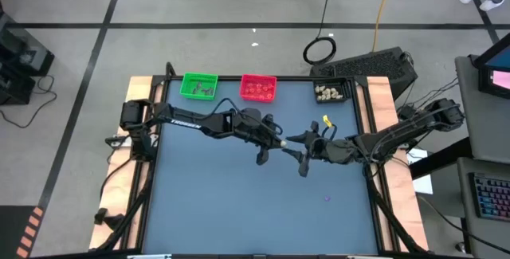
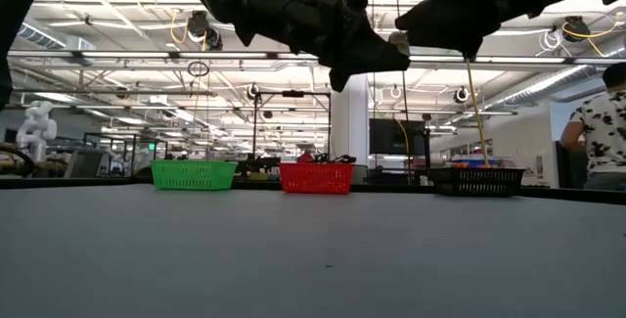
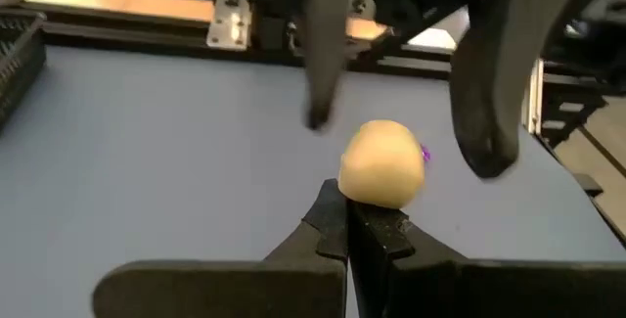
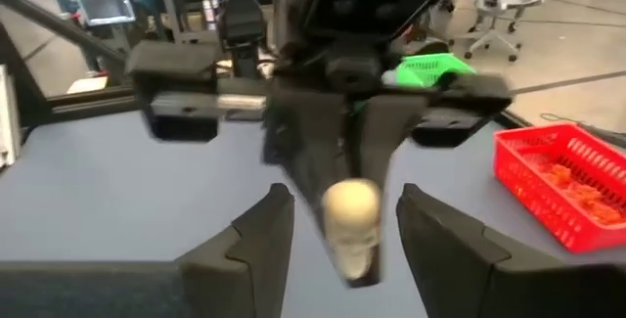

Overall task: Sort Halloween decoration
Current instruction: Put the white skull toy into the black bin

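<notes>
High view: both arms meet over the middle of the blue table. The left gripper holds a cream trinket at its tips, while the right gripper faces it just beside. A purple trinket lies alone on the table, nearer the right arm. Along the far edge stand three trays: the green tray holds a few dark pieces, the red tray holds orange-red pieces, and the black tray holds cream ones.

Low view: the grippers hang high above the table, the cream piece a pale speck between them. The green, red and black trays line the back; their contents are hidden by the walls here.

Left wrist view: the left fingers are pinched together on the cream trinket, a skull-like lump. The right fingers stand spread around it.

Right wrist view: the right fingers are apart, flanking the skull without touching it.

This looks like a hand-over in mid-air. The risk: if the left grip lets go before the right one closes, or the right pinches off-centre on the rounded piece, it may slip and fall, rolling away across the table.
</notes>
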### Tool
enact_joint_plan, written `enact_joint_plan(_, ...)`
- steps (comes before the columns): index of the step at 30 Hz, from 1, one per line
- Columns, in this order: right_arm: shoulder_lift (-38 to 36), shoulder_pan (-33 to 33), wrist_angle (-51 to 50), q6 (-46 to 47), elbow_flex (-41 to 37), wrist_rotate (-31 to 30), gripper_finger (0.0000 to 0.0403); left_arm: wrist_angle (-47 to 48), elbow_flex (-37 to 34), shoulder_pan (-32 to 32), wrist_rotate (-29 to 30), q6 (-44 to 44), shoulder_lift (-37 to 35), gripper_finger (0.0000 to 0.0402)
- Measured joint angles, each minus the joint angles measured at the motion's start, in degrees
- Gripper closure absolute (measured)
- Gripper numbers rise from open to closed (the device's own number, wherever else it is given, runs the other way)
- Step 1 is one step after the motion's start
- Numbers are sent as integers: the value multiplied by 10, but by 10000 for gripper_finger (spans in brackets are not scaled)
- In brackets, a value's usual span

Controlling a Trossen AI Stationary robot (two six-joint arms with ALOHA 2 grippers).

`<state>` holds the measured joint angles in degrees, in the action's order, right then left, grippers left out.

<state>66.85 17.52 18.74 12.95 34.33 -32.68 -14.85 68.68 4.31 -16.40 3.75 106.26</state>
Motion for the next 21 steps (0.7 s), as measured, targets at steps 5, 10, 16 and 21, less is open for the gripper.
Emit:
enact_joint_plan(5,0,-6,2,8,0,41,248,-15,0,0,0,3,0,402)
enact_joint_plan(10,0,-10,3,9,0,45,262,-35,0,-7,-5,4,0,402)
enact_joint_plan(16,0,-10,4,9,0,45,298,-42,0,-11,-5,4,0,402)
enact_joint_plan(21,0,-10,5,-1,0,44,333,-39,0,-11,-5,4,0,402)
